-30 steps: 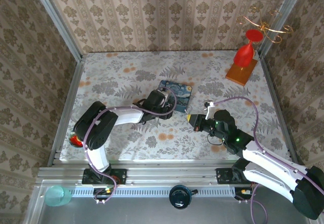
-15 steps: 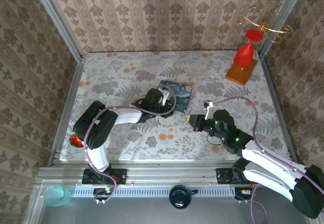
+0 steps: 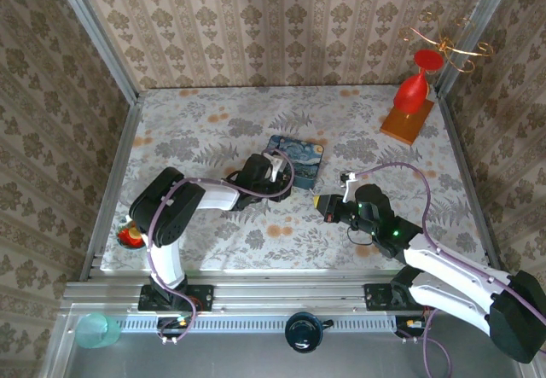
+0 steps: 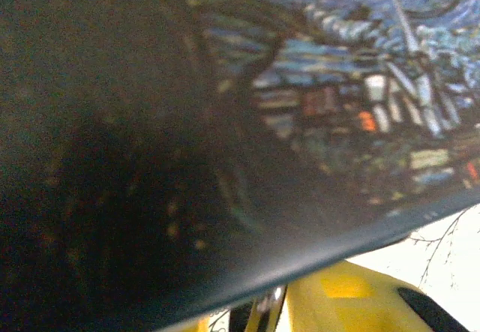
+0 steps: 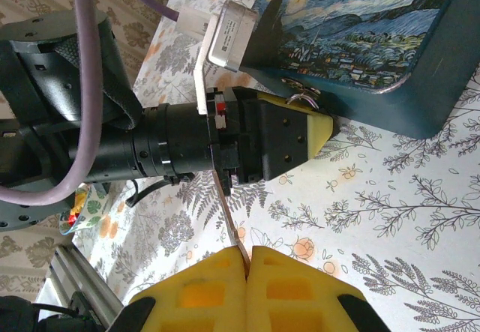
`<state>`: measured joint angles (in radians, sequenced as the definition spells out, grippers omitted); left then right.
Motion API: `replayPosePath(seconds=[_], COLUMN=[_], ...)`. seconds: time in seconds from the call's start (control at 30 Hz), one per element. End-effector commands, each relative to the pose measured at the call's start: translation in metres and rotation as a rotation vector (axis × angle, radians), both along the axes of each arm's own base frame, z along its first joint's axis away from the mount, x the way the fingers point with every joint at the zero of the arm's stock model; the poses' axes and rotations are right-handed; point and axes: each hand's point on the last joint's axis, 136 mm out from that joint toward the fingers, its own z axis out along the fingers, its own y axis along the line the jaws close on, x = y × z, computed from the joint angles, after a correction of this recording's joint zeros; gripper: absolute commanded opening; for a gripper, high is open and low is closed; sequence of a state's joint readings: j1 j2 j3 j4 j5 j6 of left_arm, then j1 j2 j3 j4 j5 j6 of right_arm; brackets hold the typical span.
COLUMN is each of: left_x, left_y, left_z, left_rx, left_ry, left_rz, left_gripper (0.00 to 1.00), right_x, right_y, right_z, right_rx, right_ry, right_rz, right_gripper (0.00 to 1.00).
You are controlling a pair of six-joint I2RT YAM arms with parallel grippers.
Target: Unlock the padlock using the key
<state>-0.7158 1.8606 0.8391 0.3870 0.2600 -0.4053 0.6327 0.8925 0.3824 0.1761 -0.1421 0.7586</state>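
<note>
My left gripper (image 3: 280, 173) is pressed against the near-left edge of the blue swirl-painted tin (image 3: 299, 156). In the left wrist view the tin (image 4: 360, 85) looms very close. Below it a dark, silvery-glinting thing sits between my yellow fingertips (image 4: 352, 302). In the right wrist view a thin silvery loop of the padlock (image 5: 301, 100) shows at the left gripper's (image 5: 321, 126) yellow tip, against the tin (image 5: 360, 40); its black body is hidden. My right gripper (image 5: 247, 261) is shut on the coppery key (image 5: 231, 212), whose blade points at the left gripper. From above it (image 3: 321, 201) lies just right of the left one.
A red goblet (image 3: 412, 92) on a wooden block (image 3: 406, 124) and a gold wire stand (image 3: 448, 41) are at the back right corner. A small red object (image 3: 128, 235) lies at the table's left edge. Papered walls enclose the table on three sides.
The left arm's elbow has shifted slightly right while its gripper stays at the tin's edge. The right gripper with the key has stayed in about the same place.
</note>
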Motion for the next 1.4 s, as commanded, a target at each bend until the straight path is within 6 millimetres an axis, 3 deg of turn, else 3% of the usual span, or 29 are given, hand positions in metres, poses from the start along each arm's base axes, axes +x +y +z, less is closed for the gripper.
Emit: replayPosePath(seconds=[0.0, 0.2, 0.47, 0.9, 1.37], left_x=[-0.001, -0.006, -0.023, -0.06, -0.067], left_y=[0.002, 0.003, 0.004, 0.003, 0.004], left_z=[-0.006, 0.011, 0.037, 0.091, 0.113], left_rx=[-0.052, -0.072, -0.209, -0.426, -0.5], left_ry=[0.047, 0.038, 0.128, 0.247, 0.265], left_rz=[0.012, 0.013, 0.015, -0.099, -0.147], left_gripper=[0.21, 0.14, 0.09, 0.07, 0.05], right_x=[0.004, 0.005, 0.004, 0.011, 0.017], right_y=[0.004, 0.007, 0.038, 0.072, 0.053], right_z=[0.013, 0.002, -0.03, -0.05, -0.049], right_rx=[0.032, 0.017, 0.01, 0.097, 0.185], right_ry=[-0.021, 0.027, 0.162, 0.304, 0.297], right_rz=[0.005, 0.012, 0.144, 0.291, 0.319], right_gripper=[0.0, 0.0, 0.0, 0.0, 0.0])
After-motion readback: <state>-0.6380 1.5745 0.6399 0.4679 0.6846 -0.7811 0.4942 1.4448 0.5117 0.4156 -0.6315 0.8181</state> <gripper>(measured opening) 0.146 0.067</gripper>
